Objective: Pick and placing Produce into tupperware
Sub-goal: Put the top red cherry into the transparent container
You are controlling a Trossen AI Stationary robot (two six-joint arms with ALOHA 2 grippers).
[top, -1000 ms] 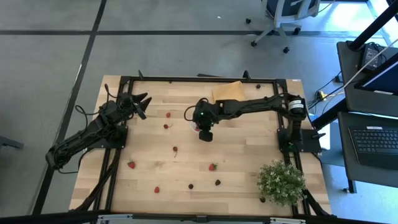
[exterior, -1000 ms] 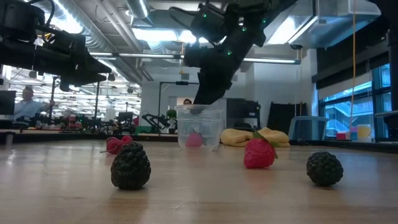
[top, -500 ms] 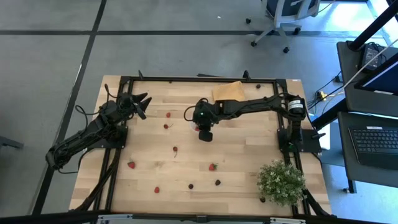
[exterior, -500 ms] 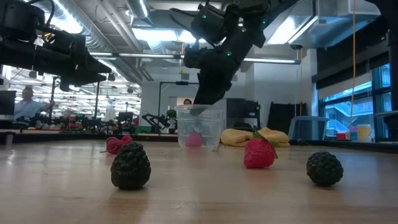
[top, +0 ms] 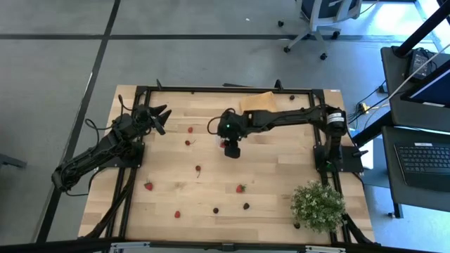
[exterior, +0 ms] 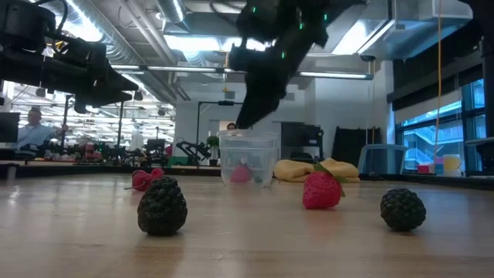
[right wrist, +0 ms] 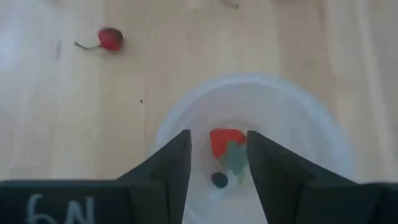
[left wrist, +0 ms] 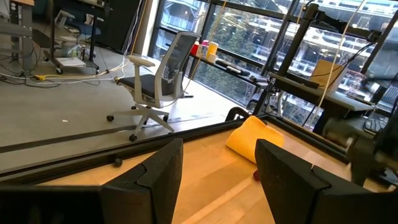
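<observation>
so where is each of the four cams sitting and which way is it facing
High: overhead, straight down on the table; both arms show.
Low: table height, looking across at the tupperware; right arm above it.
Left wrist: on the left arm, facing a chair and the orange cloth; open pincer fingers frame it.
Right wrist: down into the tupperware.
Shared: a strawberry in the tupperware, low and right wrist.

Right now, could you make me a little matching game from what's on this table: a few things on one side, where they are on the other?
Things:
1. cloth
2. plant
3. cup
4. left gripper

Places:
A. under the right gripper
B. far edge of the table
C. near right corner
D. raised, left side of the table

Pairs: 1-B, 2-C, 3-A, 4-D
</observation>
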